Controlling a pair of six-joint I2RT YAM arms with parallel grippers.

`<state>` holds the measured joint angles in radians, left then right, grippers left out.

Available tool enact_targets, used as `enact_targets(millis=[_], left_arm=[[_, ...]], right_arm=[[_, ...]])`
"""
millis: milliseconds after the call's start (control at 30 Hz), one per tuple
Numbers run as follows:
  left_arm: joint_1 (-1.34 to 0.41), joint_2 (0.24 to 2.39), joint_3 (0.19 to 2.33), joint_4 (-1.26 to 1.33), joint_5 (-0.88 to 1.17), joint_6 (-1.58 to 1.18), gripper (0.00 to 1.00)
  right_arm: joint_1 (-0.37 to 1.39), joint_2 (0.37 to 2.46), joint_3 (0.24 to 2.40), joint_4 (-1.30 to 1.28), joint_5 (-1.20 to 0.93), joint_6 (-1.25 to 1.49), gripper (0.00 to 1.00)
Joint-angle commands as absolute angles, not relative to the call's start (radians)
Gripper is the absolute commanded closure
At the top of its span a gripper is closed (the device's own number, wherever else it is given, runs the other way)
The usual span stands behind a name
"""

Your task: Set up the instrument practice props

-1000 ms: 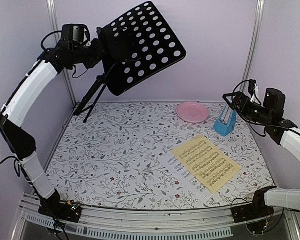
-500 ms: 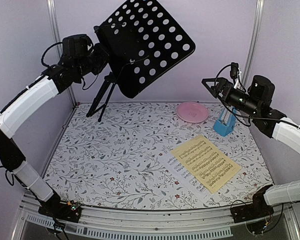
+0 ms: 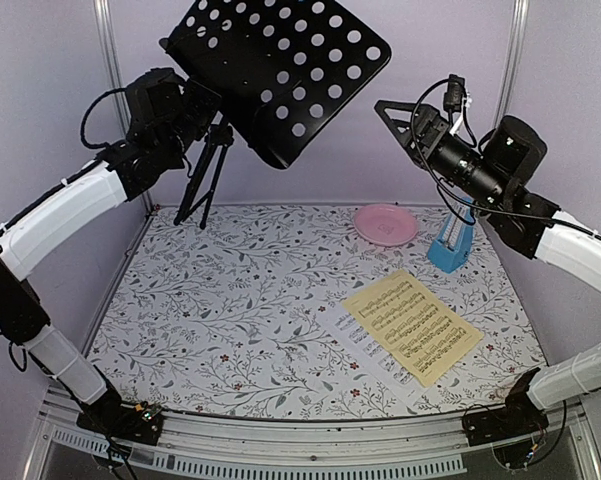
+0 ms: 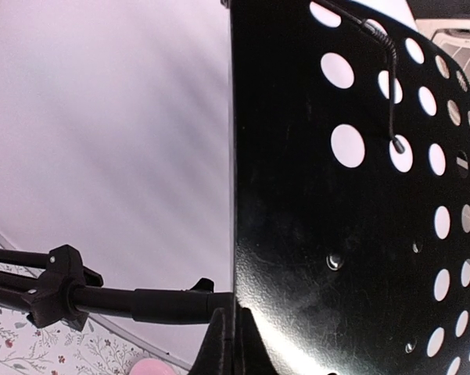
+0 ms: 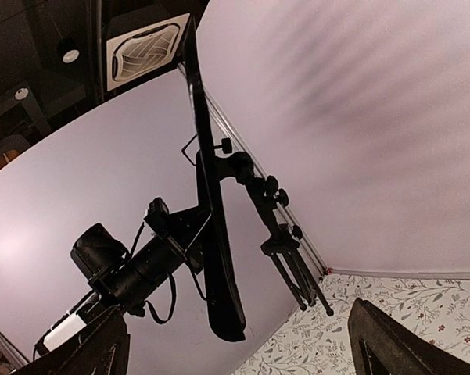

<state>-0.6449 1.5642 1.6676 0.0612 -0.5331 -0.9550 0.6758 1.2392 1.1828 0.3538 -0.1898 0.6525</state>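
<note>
Black perforated metal is what my left gripper (image 3: 202, 108) clamps: within the last second it has swung the music stand (image 3: 280, 70) higher and towards centre, tripod legs trailing over the back-left corner. My right gripper (image 3: 398, 112), jaws wide apart and empty, has risen from beside the metronome (image 3: 450, 245) towards the stand's desk, presumably for a two-handed righting; the yellow sheet (image 3: 412, 325) lies untouched.
</note>
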Motion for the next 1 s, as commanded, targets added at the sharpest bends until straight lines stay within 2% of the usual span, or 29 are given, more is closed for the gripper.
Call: enact_targets(millis=[0, 200, 500, 833, 967], left_arm=[[-0.655, 1.485, 1.676, 0.425, -0.623, -0.977, 1.00], [-0.655, 1.474, 1.616, 0.478, -0.665, -1.003, 1.00], [-0.636, 1.454, 1.517, 0.560, -0.686, -1.111, 1.00], [-0.590, 1.458, 1.462, 0.589, -0.644, -1.225, 1.00], [-0.583, 1.458, 1.449, 0.585, -0.628, -1.245, 1.00]], right_arm=[[0.718, 1.301, 1.270, 0.390, -0.105, 0.663, 0.01], [0.757, 1.375, 1.347, 0.387, -0.078, 0.657, 0.01], [0.771, 1.483, 1.494, 0.241, -0.001, 0.646, 0.01], [0.783, 1.525, 1.529, 0.161, 0.024, 0.649, 0.01], [0.783, 1.596, 1.622, 0.148, 0.002, 0.600, 0.01]])
